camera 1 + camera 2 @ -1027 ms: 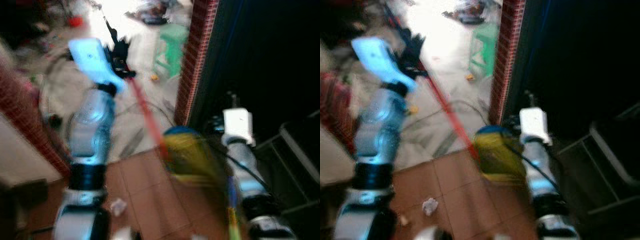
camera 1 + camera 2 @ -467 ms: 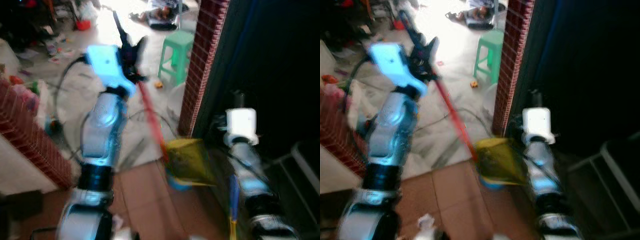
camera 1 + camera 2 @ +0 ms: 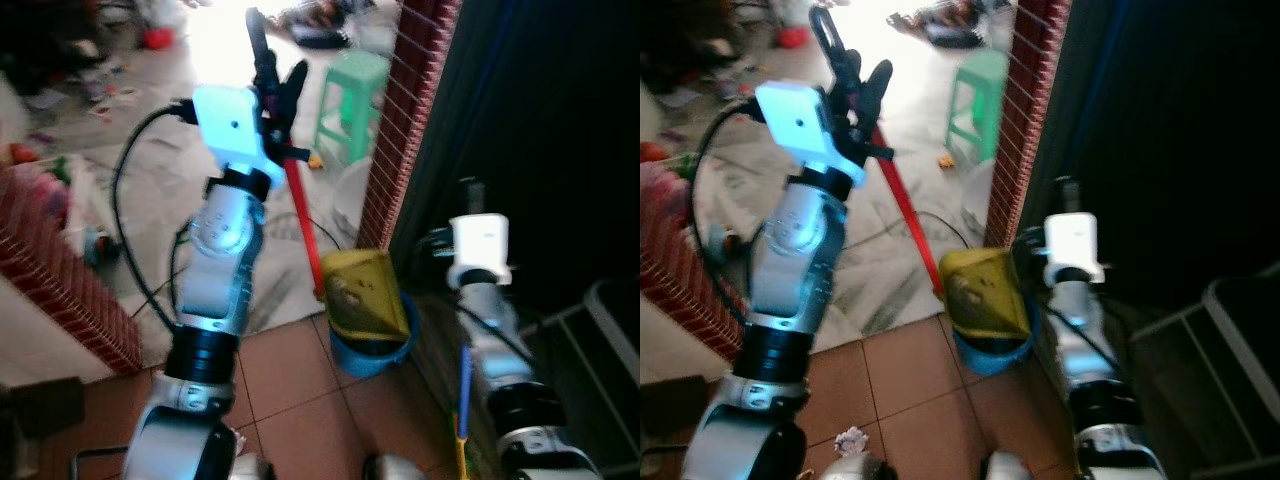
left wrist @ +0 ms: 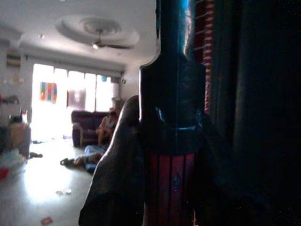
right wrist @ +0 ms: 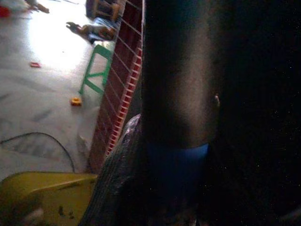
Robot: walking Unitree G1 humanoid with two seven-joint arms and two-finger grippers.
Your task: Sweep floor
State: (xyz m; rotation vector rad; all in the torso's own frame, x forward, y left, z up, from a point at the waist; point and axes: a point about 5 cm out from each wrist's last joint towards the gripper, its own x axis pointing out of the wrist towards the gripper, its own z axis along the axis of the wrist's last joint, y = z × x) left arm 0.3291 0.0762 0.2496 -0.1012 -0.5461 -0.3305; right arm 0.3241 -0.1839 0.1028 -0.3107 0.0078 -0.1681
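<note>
The left pincer [image 3: 275, 85] is raised high in front of the robot, and its two black fingers [image 3: 878, 82] are closed around the top of a red dustpan handle [image 3: 303, 222]. In the left wrist view the red handle [image 4: 170, 188] with its dark top sits tight between the fingers.

The dustpan handle is long and thin. It slants down from the left pincer, toward the robot and a little to its right. Its low end meets the yellow dustpan, which rests over a blue bucket [image 3: 366, 352] on the brown tile floor [image 3: 910, 380], just beside a red brick pillar [image 3: 405, 130].

The right pincer [image 5: 155, 197] grips a dark pole with a blue band [image 5: 176, 162]; its fingers are closed on it. The right arm [image 3: 480, 270] is held near the dark doorway, beside the dustpan.

A green stool [image 3: 350, 95] stands on the pale floor farther off. A black cable [image 3: 135, 220] loops by the left arm. A small crumpled scrap [image 3: 850, 438] lies on the tiles.
</note>
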